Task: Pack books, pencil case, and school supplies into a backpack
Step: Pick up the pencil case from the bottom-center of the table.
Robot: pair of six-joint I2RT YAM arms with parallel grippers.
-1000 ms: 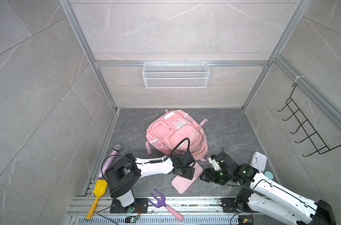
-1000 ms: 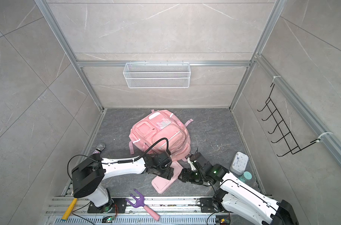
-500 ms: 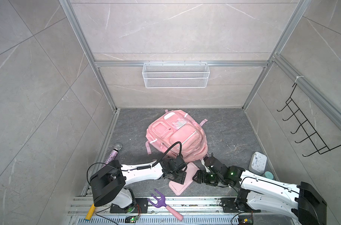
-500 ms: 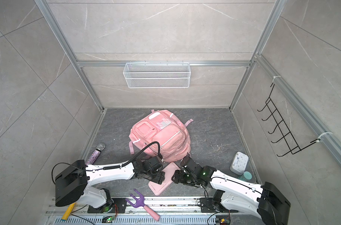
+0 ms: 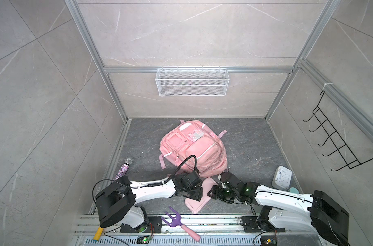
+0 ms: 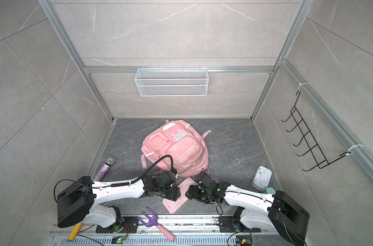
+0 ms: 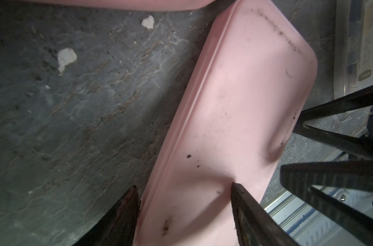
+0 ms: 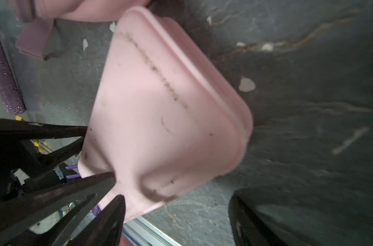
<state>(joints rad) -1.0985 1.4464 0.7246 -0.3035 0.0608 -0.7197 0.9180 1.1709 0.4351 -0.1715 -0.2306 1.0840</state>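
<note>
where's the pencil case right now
In both top views the pencil case lies on the floor, centre front, between the left gripper and right gripper, just nearer than the backpack.

Both arms have swung leftward and the right one has sunk lower. The left gripper (image 5: pixel 195 193) has slid back along the pencil case (image 5: pixel 195 205), its jaws narrowing. One finger (image 7: pixel 245 209) now dents the case's top. The right gripper (image 5: pixel 212 191) has followed, closing in on the case's opposite edge. The case has shifted slightly leftward. The left arm (image 5: pixel 151 190) now hides the head of the yellow scoop (image 5: pixel 98 232).
</note>
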